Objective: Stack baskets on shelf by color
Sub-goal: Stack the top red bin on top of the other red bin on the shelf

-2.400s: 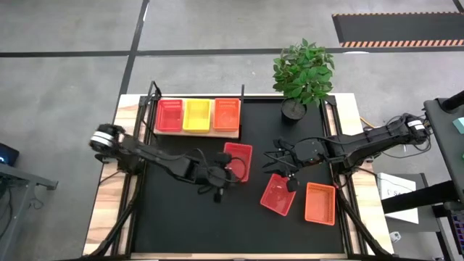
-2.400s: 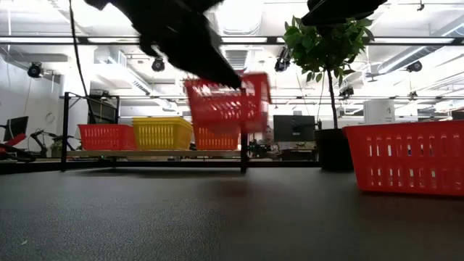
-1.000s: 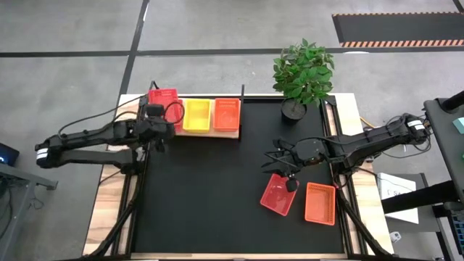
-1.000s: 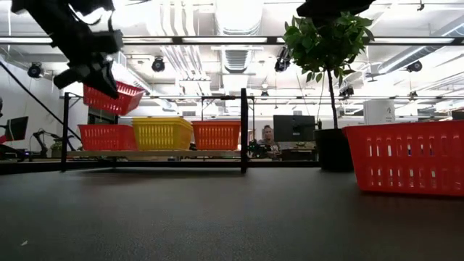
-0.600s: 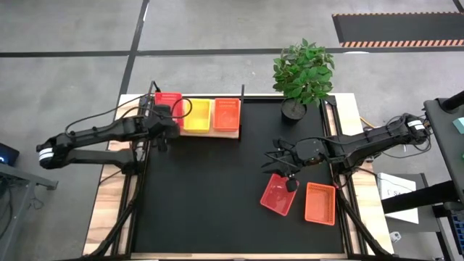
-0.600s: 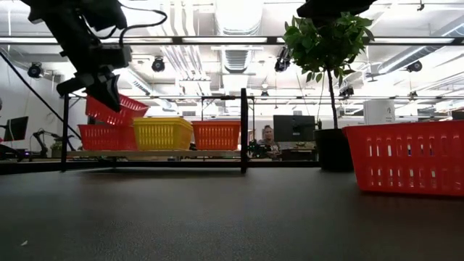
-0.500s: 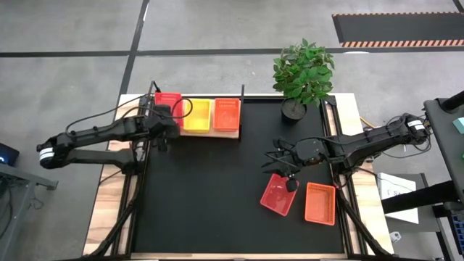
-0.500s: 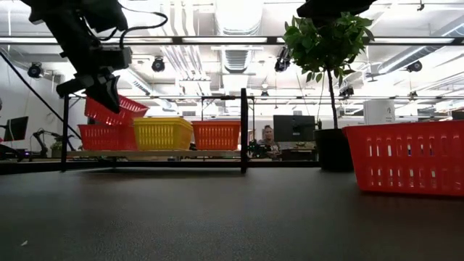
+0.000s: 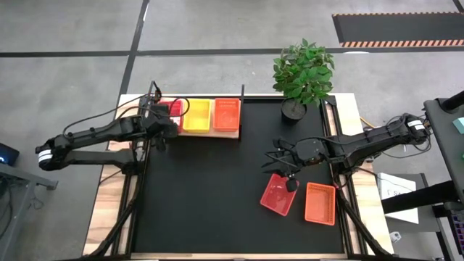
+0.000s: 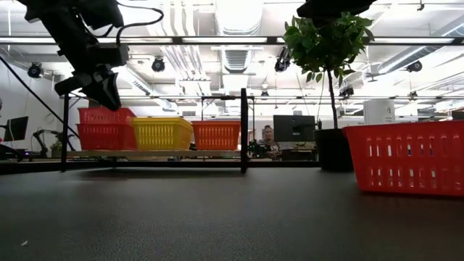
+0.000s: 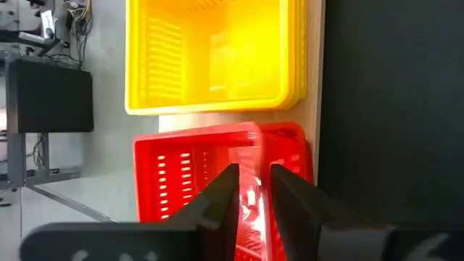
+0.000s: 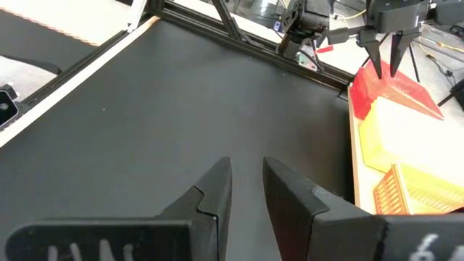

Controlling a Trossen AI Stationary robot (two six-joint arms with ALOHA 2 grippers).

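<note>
From above, the left gripper [image 9: 161,123] hovers over the red baskets [image 9: 172,108] at the shelf's [image 9: 232,133] left end, beside yellow [image 9: 197,115] and orange baskets [image 9: 226,114]. The right gripper [image 9: 288,172] hangs above a loose red basket [image 9: 278,194] near an orange one [image 9: 320,203].

Low down, the left gripper [image 10: 101,88] sits just above the red stack [image 10: 104,129].

Wrist views show both grippers with a narrow gap, holding nothing.

The left hand [image 10: 101,85] hangs just above the stacked red baskets [image 10: 103,129] on the shelf [image 10: 156,153].
</note>
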